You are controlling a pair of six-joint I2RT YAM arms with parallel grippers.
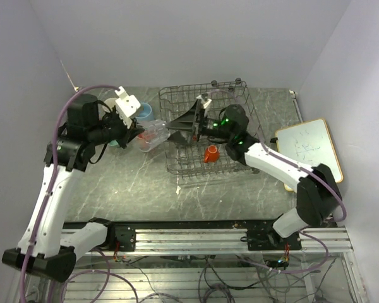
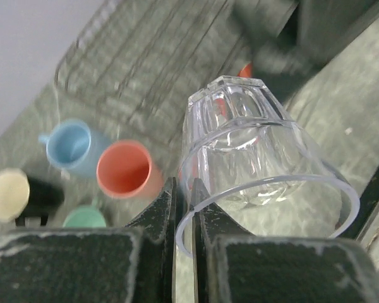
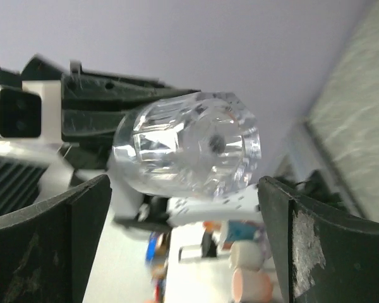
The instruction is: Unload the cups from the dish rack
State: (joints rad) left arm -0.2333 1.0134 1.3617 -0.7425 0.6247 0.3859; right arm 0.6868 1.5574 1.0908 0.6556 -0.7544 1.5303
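1. Top external: the left pincer [image 1: 139,134] and right pincer [image 1: 175,128] meet nose to nose just outside the left rim of the dish rack [image 1: 240,104]. The clear glass [image 1: 153,136] lies sideways between them, above the counter [image 1: 132,189]. A tiny orange cup [image 1: 210,153] sits in the rack, beside the right pincer's wrist.
2. Left wrist: the left pincer is clenched on the glass's rim wall, one finger inside and one outside. Beyond its tips stand the light blue mug [image 2: 72,144] and orange mug [image 2: 125,170].
3. Right wrist: the right pincer is released, its fingers wide of the glass's base. This looks like a handover. Next, the right arm should back off and the left should set the glass beside the mugs.
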